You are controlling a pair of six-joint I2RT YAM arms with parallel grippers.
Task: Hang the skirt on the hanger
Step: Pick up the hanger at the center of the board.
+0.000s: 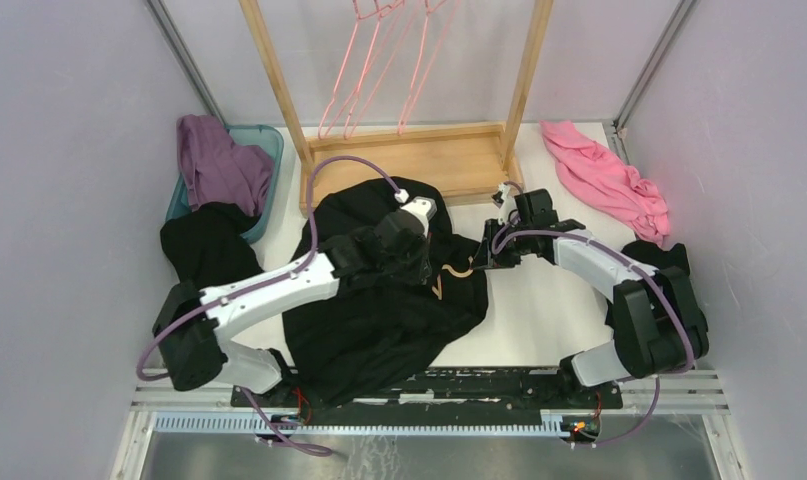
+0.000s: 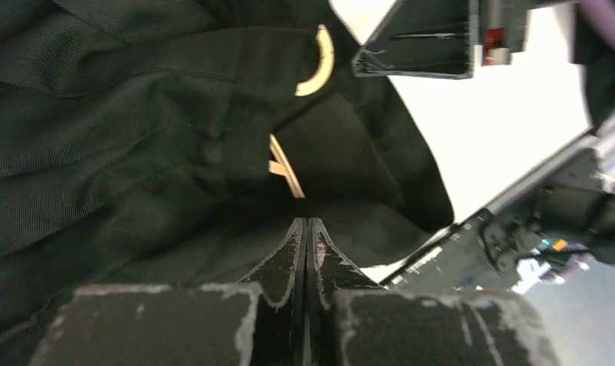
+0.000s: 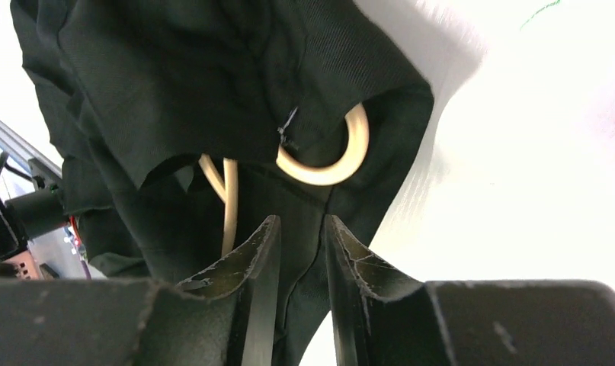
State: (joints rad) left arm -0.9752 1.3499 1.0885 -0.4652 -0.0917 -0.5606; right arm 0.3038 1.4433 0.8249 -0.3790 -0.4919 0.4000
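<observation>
Nearest you, the skirt (image 1: 379,325) lies in a spread black heap on the table (image 1: 549,310), left of the middle, with your left arm stretched over it. Your left pincer (image 2: 305,223) is squeezed fully together, its tips down at the skirt's cloth, and nothing shows between them. Just past those tips the hanger (image 3: 229,198) is mostly buried in the skirt. A pale bar shows through an opening in the cloth, and the round hook pokes out at the skirt's right edge. Your right pincer (image 3: 300,221) reaches in from the right, facing that hook. Its fingers stand a narrow gap apart with the skirt's cloth showing through the gap, and no grip is visible. Farther back on the left, a black garment (image 1: 204,250) lies against a teal bin (image 1: 264,135) that holds a purple garment (image 1: 214,160). A pink garment (image 1: 604,180) lies on the right. Between them a wooden rack (image 1: 409,160) carries pink wire hangers (image 1: 369,70).
</observation>
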